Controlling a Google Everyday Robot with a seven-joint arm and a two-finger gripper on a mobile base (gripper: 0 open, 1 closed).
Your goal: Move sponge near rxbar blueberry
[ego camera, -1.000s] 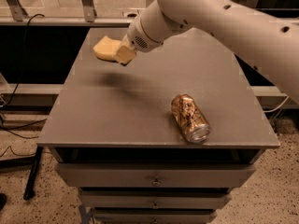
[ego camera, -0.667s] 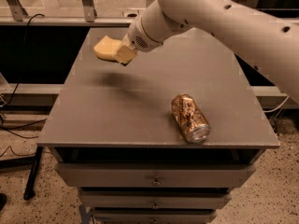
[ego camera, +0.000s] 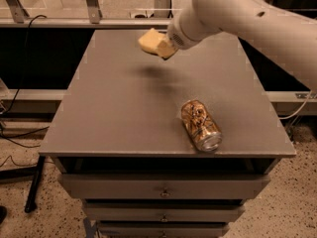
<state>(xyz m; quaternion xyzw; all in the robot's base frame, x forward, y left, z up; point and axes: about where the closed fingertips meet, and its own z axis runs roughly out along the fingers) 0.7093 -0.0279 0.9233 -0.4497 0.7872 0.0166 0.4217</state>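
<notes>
The pale yellow sponge [ego camera: 147, 39] hangs in the air above the far middle of the grey table [ego camera: 124, 113], with its shadow on the tabletop below it. My gripper [ego camera: 162, 47] is shut on the sponge's right end, at the tip of the white arm [ego camera: 233, 14] that reaches in from the upper right. The rxbar blueberry is not visible; it may be hidden behind the arm or out of view.
A gold-brown drink can [ego camera: 200, 125] lies on its side near the table's front right. Drawers [ego camera: 163, 187] sit under the tabletop. A metal rail and cables run behind and to the left of the table.
The gripper has carried the sponge to the right and a little farther back over the table. The can has not moved.
</notes>
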